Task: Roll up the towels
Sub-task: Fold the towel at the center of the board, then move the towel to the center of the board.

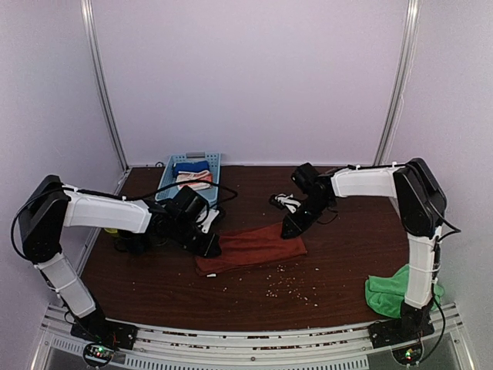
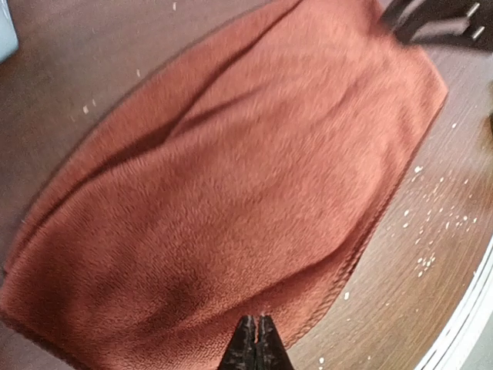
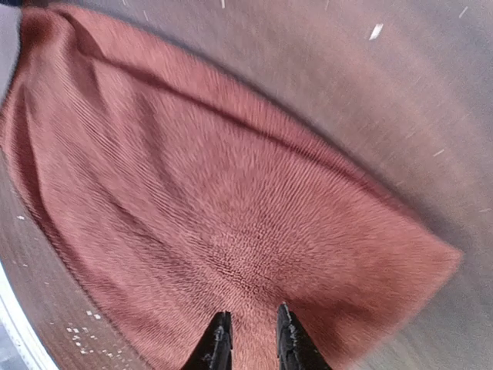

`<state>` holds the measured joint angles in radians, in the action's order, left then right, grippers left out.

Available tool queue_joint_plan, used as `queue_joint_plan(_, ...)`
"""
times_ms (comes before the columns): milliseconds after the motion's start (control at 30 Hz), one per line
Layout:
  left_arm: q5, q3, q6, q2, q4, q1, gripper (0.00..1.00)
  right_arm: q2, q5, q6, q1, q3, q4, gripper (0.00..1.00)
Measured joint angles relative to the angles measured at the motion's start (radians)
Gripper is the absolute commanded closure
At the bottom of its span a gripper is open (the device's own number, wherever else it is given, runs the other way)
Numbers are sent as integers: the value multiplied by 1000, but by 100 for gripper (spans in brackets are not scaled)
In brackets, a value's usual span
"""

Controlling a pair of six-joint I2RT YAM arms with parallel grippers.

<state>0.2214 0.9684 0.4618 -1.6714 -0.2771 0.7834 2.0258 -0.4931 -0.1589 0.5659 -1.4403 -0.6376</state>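
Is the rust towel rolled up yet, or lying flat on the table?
Not rolled. The rust towel lies flat as a long strip with shallow wrinkles, no coil at either end. Whether it is folded double, cannot tell.

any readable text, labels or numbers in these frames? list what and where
None readable in any view.
Rust towel: small white tag at its near edge, too small to read.
Blue basket and the cloths in it: no print legible.
Green towel: no marking visible.

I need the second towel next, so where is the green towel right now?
In the top view the green towel lies bunched at the table's near right corner, beside the right arm's base, away from the rust towel.
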Motion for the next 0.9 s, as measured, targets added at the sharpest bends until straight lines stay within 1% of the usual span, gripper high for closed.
queue_joint_plan(100,16,-25,0,-6,2,1,96,-25,0,-6,-10,-44,-19,75)
queue_joint_plan(200,22,-61,0,2,7,0,96,-29,3,-14,-20,-110,-19,77)
queue_joint_plan(333,18,-79,0,2,1,0,96,18,26,-21,-29,-198,-14,80)
queue_joint_plan(433,2,-79,0,2,-4,0,93,66,59,-22,-34,-208,0,80)
queue_joint_plan(533,-29,-79,-3,2,-16,0,92,97,107,-29,-40,-172,5,81)
queue_joint_plan(700,-67,-77,-18,-11,-23,-3,91,93,164,-47,-51,-94,19,82)
queue_joint_plan(800,-78,-58,-41,-43,-39,-10,87,48,186,-56,-53,-23,49,82)
queue_joint_plan(900,-92,19,-79,-97,-62,-15,83,-64,201,-67,-58,134,65,81)
